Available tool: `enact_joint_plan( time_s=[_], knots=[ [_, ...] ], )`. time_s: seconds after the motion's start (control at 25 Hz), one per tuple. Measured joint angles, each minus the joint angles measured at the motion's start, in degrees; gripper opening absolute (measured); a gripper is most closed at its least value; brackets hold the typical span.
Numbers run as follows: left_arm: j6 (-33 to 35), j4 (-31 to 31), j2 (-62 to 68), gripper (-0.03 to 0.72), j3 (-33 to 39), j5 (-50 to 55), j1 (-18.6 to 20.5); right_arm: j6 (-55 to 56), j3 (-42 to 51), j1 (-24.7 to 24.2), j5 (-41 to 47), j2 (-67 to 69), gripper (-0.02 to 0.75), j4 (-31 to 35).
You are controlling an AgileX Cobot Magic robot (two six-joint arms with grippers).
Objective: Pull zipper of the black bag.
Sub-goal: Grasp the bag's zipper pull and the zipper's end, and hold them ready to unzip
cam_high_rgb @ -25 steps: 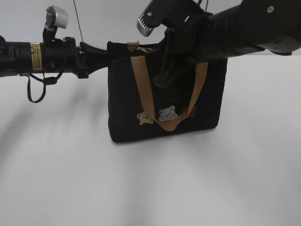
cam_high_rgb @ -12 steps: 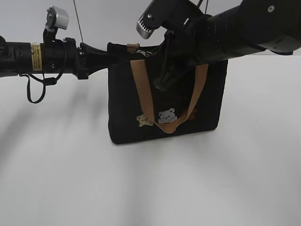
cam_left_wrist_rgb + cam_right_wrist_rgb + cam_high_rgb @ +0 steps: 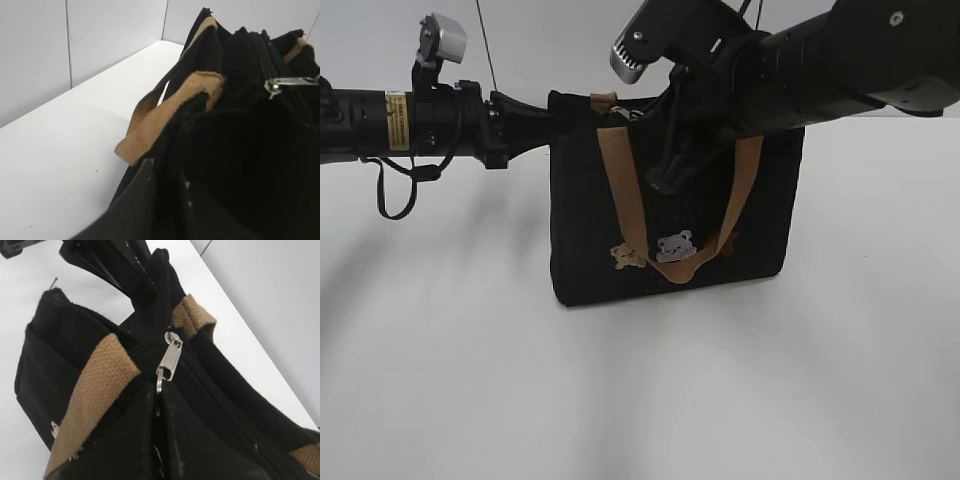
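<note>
The black bag (image 3: pixel 588 225) stands upright on the white table, with tan handles and bear patches on its front. My left gripper (image 3: pixel 556 118) is shut on the bag's top left corner; in the left wrist view (image 3: pixel 167 187) its fingers pinch the black fabric (image 3: pixel 240 150). My right gripper (image 3: pixel 646 113) is shut on the zipper (image 3: pixel 628 111). In the right wrist view the silver zipper pull (image 3: pixel 170 359) leads into my closed right gripper (image 3: pixel 159 396), near the left end of the zip track. The zipper also shows in the left wrist view (image 3: pixel 290 81).
The white table (image 3: pixel 640 400) spreads around the bag, with a pale wall behind. A tan handle (image 3: pixel 625 190) hangs down the bag's front, and a cable loop (image 3: pixel 395 190) dangles under the left arm. The left gripper shows in the right wrist view (image 3: pixel 125 270).
The zipper pull and my right gripper have barely moved. The bag's front has shifted down a little. The left arm has stayed still.
</note>
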Motion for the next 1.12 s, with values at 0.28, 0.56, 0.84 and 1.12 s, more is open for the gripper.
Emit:
enact_joint_plan(
  time_s=[0.28, 0.56, 0.84, 1.12],
  knots=[
    [0.0, 0.0, 0.0, 0.046, 0.0, 0.0, 0.0, 0.0, 0.0, 0.0, 0.05, 0.0, 0.013, 0.0],
    [0.0, 0.12, 0.0, 0.046, 0.0, 0.17, 0.0, 0.0, 0.0, 0.0, -0.12, -0.49, 0.031, 0.11],
    [0.0, 0.12, 0.0, 0.046, 0.0, 0.27, 0.0, 0.0, 0.0, 0.0, -0.12, -0.49, 0.032, 0.11],
    [0.0, 0.12, 0.0, 0.046, 0.0, 0.39, 0.0, 0.0, 0.0, 0.0, -0.18, -0.49, -0.015, 0.11]
  ],
)
